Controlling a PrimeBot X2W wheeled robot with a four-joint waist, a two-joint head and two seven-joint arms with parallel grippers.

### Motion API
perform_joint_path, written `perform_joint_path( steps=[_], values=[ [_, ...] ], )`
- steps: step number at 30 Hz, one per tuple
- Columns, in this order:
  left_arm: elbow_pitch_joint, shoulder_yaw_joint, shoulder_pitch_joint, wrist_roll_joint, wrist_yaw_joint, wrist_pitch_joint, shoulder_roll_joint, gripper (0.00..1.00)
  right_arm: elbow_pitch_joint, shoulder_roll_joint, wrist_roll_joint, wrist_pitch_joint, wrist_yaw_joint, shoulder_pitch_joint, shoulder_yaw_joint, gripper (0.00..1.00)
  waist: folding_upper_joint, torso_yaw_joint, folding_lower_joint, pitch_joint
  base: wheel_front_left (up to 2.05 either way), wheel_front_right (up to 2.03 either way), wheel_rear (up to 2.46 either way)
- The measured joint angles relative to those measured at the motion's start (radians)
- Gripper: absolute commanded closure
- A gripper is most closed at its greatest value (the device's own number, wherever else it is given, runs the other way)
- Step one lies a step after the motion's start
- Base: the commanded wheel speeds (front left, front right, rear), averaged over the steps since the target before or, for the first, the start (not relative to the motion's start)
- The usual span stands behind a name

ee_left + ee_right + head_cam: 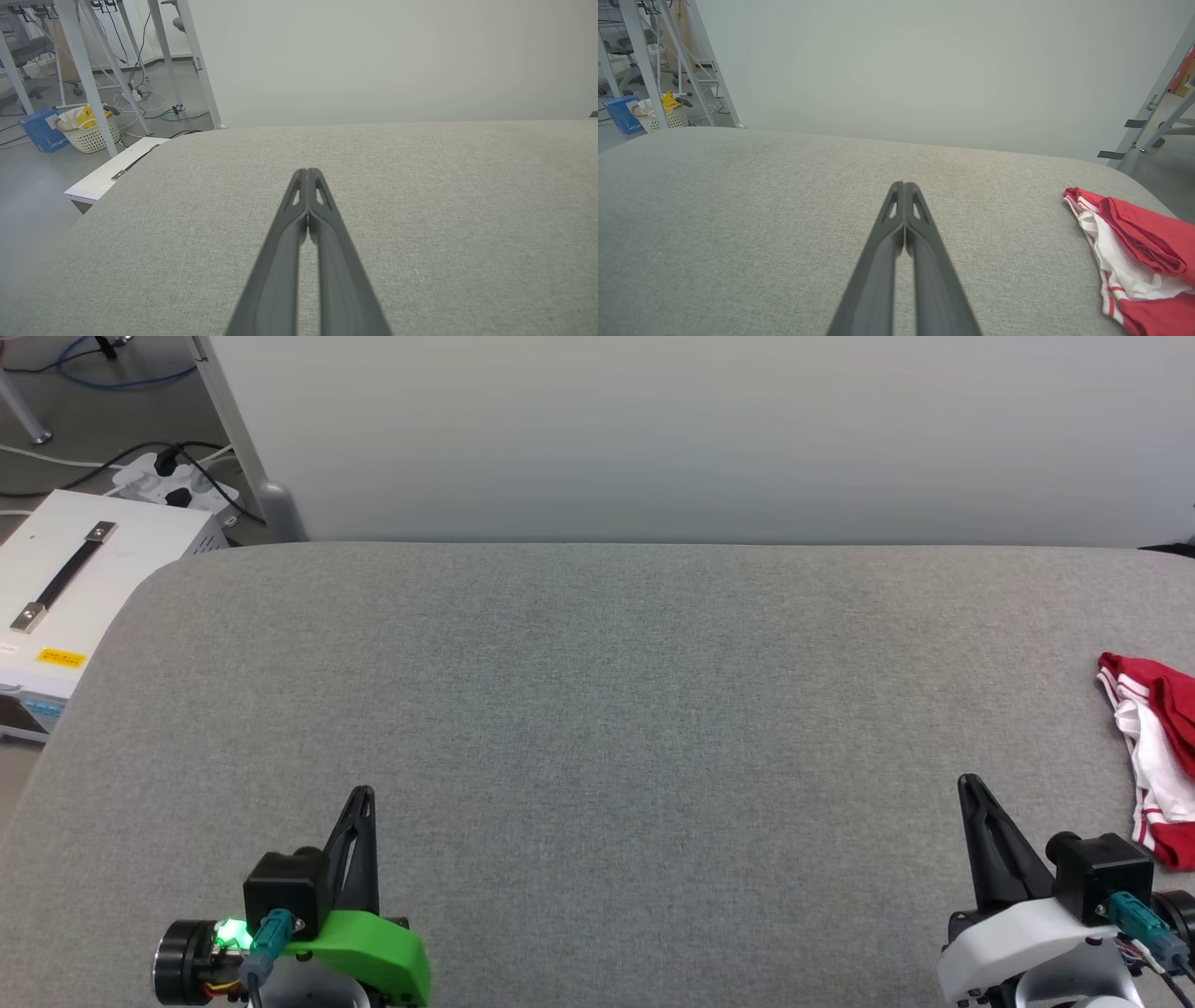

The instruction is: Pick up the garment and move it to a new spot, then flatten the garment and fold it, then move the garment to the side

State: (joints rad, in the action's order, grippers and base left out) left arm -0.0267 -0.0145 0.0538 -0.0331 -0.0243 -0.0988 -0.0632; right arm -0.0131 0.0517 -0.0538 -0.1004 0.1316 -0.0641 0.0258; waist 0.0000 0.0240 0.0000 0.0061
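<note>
both left jaws and right jaws are shut, holding nothing, over the grey cloth-topped desk (597, 709). garment (1139, 233) sits crumpled off to the right of the right jaws, near the desk edge, well apart from the left jaws. looks light and floppy, so i'd pinch a raised red fold or the striped trim. fuzzy top might drag it. pale wall (653, 429) beyond the jaws, white box (131, 551) left of the left jaws.

Setting: robotics lab. Grey fabric-topped table (597, 691) backed by a pale partition (700, 429); beyond its left edge, a loaded power strip (173, 483), white equipment case (75, 579), metal rig legs (88, 79) on bare floor (28, 196).
</note>
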Motion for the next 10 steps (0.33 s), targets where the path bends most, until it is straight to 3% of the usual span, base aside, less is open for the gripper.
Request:
perform_joint_path(
  steps=[10],
  values=[
    [0.004,0.003,-0.011,0.004,0.003,0.020,0.001,1.00,0.002,0.000,0.012,0.020,0.000,0.007,-0.005,1.00,0.0000,-0.005,0.0000,-0.001,0.00,0.00,0.00]
  ],
)
